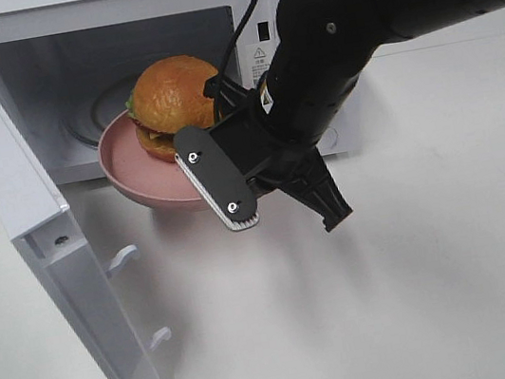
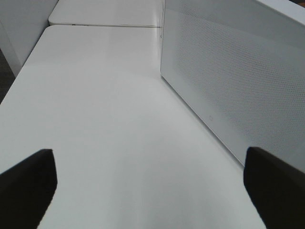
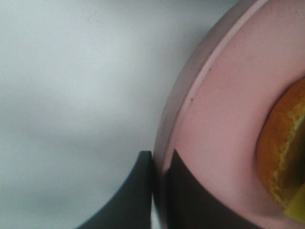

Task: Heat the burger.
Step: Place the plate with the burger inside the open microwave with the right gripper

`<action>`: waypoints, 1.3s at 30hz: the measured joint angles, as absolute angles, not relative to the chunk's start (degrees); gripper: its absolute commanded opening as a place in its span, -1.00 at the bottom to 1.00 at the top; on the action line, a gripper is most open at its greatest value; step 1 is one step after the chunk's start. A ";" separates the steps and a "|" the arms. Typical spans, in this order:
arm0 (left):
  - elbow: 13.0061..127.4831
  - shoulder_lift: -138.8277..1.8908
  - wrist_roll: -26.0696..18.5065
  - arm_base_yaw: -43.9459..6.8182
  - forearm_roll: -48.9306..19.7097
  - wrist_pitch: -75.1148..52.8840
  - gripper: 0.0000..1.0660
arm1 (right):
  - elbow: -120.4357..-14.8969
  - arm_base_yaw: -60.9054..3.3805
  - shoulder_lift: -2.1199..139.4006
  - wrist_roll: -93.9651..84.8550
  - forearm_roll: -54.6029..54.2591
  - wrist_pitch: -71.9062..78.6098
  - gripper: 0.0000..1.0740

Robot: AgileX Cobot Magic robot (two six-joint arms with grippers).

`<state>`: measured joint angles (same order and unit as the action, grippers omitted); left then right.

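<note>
The burger [image 1: 175, 91], with a glossy orange-brown bun and a bit of green, sits on a round pink plate [image 1: 128, 161]. The plate hangs just in front of the open microwave's [image 1: 54, 86] mouth, its far edge at the sill. My right gripper [image 1: 193, 162] is shut on the plate's near rim. In the right wrist view the gripper [image 3: 162, 183] pinches the plate rim [image 3: 224, 119], with the burger [image 3: 286, 157] at the edge. My left gripper [image 2: 151, 191] is wide open over bare table, holding nothing, and does not show in the exterior high view.
The microwave door [image 1: 41, 252] stands swung out to the left, reaching toward the table's front. Beside the left gripper rises the microwave's perforated side wall [image 2: 228, 71]. White tabletop [image 1: 395, 301] spreads in front and to the right.
</note>
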<state>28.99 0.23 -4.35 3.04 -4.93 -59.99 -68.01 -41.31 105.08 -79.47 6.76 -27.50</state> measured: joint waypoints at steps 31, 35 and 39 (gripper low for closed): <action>28.99 0.23 -4.35 3.04 -4.93 -59.99 0.92 | -85.89 -41.48 118.32 -72.14 9.80 -29.79 -1.00; 28.99 0.23 -4.35 3.04 -4.93 -59.99 0.92 | -89.67 -41.37 121.30 -71.68 10.49 -30.65 -1.00; 28.99 0.23 -4.35 3.04 -4.93 -59.99 0.92 | -92.07 -41.37 122.96 -71.39 11.00 -31.28 -1.00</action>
